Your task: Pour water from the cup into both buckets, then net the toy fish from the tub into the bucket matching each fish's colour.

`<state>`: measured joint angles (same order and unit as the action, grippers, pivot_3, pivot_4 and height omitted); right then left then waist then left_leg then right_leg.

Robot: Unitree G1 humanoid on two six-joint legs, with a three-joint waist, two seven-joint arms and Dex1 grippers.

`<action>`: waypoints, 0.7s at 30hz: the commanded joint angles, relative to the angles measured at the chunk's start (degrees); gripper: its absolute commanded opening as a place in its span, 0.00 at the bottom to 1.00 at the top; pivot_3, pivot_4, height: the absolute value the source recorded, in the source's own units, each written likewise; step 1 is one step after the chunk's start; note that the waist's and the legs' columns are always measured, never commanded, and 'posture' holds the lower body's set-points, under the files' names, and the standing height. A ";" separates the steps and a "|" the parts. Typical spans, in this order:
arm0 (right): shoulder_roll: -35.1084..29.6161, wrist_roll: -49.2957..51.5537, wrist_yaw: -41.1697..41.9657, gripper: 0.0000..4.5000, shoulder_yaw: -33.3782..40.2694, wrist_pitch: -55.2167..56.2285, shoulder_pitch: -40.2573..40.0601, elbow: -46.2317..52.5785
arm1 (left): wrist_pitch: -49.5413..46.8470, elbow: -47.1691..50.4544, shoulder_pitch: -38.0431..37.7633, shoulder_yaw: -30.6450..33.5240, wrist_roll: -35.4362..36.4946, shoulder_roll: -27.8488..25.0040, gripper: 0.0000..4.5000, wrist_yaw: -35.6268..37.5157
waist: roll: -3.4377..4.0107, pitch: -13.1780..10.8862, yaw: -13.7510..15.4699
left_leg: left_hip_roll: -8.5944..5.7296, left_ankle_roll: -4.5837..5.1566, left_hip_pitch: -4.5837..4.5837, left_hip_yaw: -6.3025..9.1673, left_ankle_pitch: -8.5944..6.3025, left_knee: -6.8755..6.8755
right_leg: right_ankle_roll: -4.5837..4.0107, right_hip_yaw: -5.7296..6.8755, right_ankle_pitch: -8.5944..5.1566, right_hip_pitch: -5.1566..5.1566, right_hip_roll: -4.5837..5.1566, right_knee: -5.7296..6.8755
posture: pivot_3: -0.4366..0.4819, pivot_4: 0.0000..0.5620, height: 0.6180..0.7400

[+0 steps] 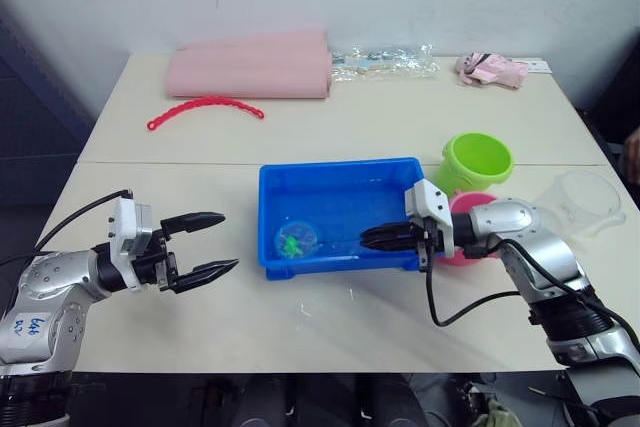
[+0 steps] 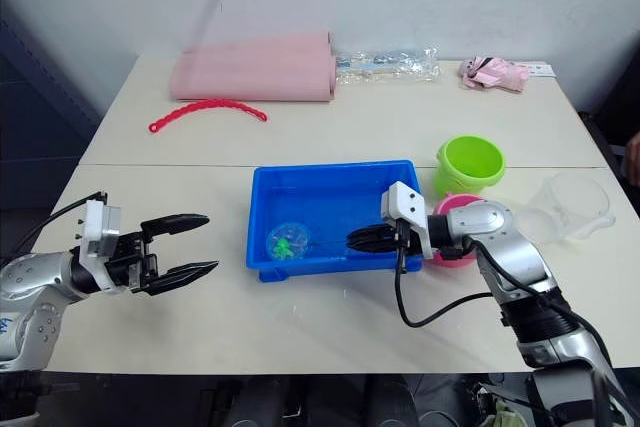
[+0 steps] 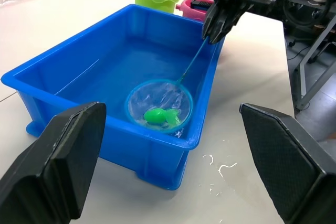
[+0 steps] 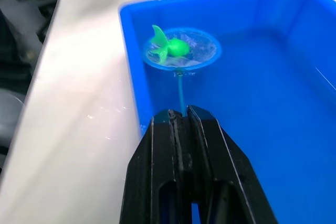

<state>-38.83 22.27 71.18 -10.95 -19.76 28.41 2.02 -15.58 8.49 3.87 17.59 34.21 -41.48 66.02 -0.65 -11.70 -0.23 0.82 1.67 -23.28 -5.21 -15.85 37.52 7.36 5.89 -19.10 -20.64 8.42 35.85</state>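
Part of the pink bucket point(image 1: 470, 247) is hidden behind the right claw point(image 1: 375, 238), with the green bucket point(image 1: 476, 161) just beyond and the clear cup point(image 1: 580, 202) further out by the tabletop point(image 1: 330, 317) edge. This claw is closed on the net point(image 3: 160, 105) handle over the tub point(image 1: 335, 179), and the hoop ahead of its fingertips holds a green fish point(image 3: 159, 115). Left claw point(image 1: 205, 244) is open above the tabletop, just left of the tub.

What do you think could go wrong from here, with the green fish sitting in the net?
The green fish lies loose in the shallow net, so it may slip out when lifted. The right gripper pinches only the thin handle's end, so the hoop could swing or twist. The green bucket stands behind the pink bucket, so the fish could drop into the wrong one.
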 commanded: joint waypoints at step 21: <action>-1.97 5.44 -11.76 0.00 21.55 -0.65 -18.77 14.72 | -10.22 3.24 14.83 -5.68 7.16 7.09 0.98 -8.55 | -0.01 0.00 0.25 | -0.03 -0.02 0.02 -0.08 0.01 -0.13 | 0.00 -0.02 0.00 -0.03 -0.03 -0.01 | 0.48 0.27 1.00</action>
<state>-40.08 25.36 60.64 7.15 -20.22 10.46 13.05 -25.81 10.58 17.37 12.30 40.42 -34.55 58.01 -0.65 -11.70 0.02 0.79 1.66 -23.26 -5.29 -15.83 37.42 7.36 5.87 -19.10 -20.66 8.38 35.85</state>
